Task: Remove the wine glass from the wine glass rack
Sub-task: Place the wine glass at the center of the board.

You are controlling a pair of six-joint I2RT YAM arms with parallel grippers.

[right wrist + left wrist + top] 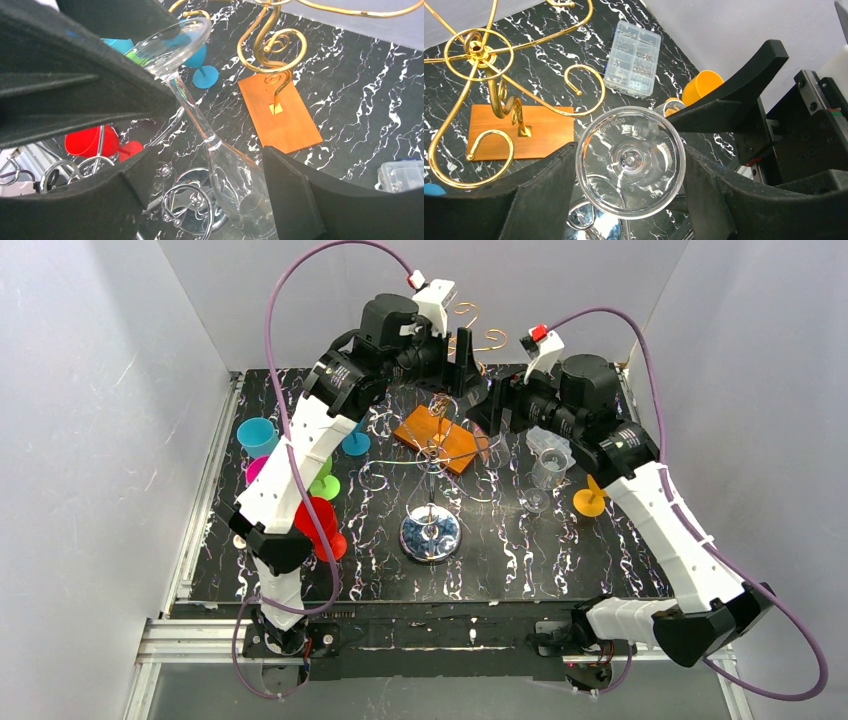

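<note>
Left arm and right arm reach high and bend inward, wrists meeting over the rack mid-desk. Left wrist view: the clear glass, round foot face-on, rim pinched between the left jaws, just beside a gold scroll and not hooked on it. Only the right wrist view shows stem and bowl tilted below, between the wide-open right jaws.

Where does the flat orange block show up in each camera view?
Top external: orange block at the table's centre, between the two arms.
Left wrist: left of centre, beyond the clear glass.
Right wrist: right of centre.
Shared landmark: the wine glass rack, its gold scrolls curling over the block in every view.
</note>
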